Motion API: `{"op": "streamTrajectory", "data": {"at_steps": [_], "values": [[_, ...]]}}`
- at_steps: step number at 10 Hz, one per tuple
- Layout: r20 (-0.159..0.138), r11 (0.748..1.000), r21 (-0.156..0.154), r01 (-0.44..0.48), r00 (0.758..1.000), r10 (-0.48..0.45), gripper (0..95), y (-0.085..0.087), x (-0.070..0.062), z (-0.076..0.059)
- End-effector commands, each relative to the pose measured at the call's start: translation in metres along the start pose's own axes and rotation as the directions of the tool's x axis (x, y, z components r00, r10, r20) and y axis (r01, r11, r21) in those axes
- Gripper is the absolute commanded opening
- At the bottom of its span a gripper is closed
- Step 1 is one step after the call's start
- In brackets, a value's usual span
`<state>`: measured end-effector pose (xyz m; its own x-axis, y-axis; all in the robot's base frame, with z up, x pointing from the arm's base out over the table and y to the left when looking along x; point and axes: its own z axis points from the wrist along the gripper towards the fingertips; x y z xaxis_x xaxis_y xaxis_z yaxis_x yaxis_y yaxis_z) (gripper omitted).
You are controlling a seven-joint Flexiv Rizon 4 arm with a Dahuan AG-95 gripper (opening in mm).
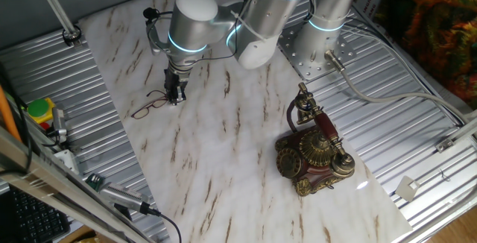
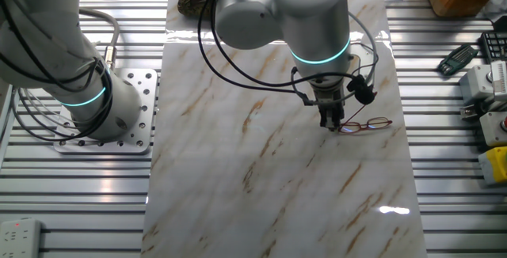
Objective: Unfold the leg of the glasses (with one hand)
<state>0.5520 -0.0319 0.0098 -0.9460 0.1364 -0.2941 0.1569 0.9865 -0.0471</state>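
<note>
- Gripper (image 1: 177, 98) pointed straight down at the marble tabletop (image 1: 223, 168), fingertips at or just above the surface; jaws looked nearly closed, but how far they stood apart, and whether they pinched anything, could not be told from either view.
- Glasses (image 1: 151, 104) lay flat on the tabletop, touching or just beside the fingertips; in the other fixed view the frame (image 2: 366, 124) extended to the right of the gripper (image 2: 330, 123).
- Leg position, folded or part-opened, was too fine to confirm.
- Step judged: contact with the leg at the hinge end, unfolding under way or about to start.
- Next move would call for a light sideways sweep, as the frame could easily slide.
- Antique telephone (image 1: 313, 150) stood well apart, near right.
</note>
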Motion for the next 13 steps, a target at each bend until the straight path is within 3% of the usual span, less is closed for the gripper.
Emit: {"op": "streamTrajectory", "data": {"at_steps": [1, 2, 13], "values": [[0.000, 1.000, -0.004, 0.001, 1.000, -0.001, 19.0, 0.0005, 0.0001, 0.0003], [0.001, 1.000, -0.005, 0.002, 1.000, -0.002, 0.0, 0.0005, 0.0001, 0.0003], [-0.003, 1.000, -0.011, 0.015, 1.000, -0.015, 0.0, 0.0005, -0.0006, -0.0015]]}}
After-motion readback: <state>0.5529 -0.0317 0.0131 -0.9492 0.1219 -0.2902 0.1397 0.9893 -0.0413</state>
